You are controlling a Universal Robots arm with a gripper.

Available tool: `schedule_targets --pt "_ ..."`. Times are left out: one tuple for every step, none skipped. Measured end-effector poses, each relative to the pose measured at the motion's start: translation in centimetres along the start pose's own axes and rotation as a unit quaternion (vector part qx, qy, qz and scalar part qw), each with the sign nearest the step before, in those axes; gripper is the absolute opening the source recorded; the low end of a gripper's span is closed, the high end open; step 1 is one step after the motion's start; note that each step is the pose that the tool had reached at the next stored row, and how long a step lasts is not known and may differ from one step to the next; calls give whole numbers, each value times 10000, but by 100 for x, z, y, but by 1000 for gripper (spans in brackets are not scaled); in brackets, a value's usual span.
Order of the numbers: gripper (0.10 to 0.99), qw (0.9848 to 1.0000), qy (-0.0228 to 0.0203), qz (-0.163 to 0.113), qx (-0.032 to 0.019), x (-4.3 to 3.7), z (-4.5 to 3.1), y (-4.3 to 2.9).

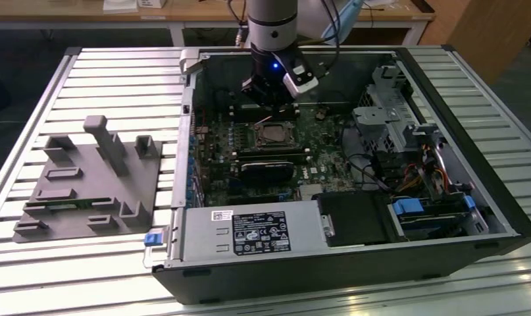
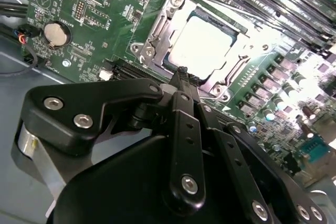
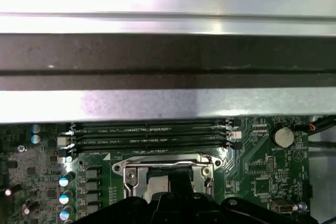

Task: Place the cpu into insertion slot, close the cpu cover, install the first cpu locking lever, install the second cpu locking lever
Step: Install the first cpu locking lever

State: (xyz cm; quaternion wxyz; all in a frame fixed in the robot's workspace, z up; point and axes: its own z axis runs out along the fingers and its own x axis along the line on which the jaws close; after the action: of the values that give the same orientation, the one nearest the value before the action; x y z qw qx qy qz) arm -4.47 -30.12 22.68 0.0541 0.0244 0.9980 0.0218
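Note:
The cpu [image 2: 202,45] lies flat in the insertion slot [image 1: 274,135] on the green motherboard, its pale metal top showing. The silvery cpu cover [image 2: 167,18] lies down around the cpu, framing it. My gripper [image 2: 182,73] hangs just above the socket's edge, its black fingers drawn together to one tip with nothing between them. In the exterior view the gripper [image 1: 270,106] sits just behind the socket, inside the open computer case. In the first wrist view the gripper [image 3: 178,181] hides part of the cpu cover [image 3: 128,174]. I cannot make out how the locking levers stand.
Long black memory slots [image 3: 152,135] run beside the socket. A coin battery [image 2: 56,33] sits on the board. The case wall [image 3: 168,56] rises close by. A power supply [image 1: 247,232] and drive cage [image 1: 388,122] crowd the case. A grey fixture [image 1: 89,178] lies at the exterior view's left.

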Motion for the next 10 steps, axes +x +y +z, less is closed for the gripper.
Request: schedule_targets --pt "106 10000 2 6 -55 1 3 0" --pt "106 9999 4 13 -112 2 5 0" --pt "106 9999 6 18 -162 2 7 0" --pt "106 9998 8 23 -198 3 7 0" --pt "106 9997 10 26 -228 3 8 0" --pt "106 9996 12 30 -266 4 9 0" --pt "106 9995 14 36 -319 4 11 0" --pt "106 9992 17 44 -392 4 12 0" --pt "106 9990 19 50 -442 5 13 0" --pt "106 9988 22 55 -489 5 14 -1"
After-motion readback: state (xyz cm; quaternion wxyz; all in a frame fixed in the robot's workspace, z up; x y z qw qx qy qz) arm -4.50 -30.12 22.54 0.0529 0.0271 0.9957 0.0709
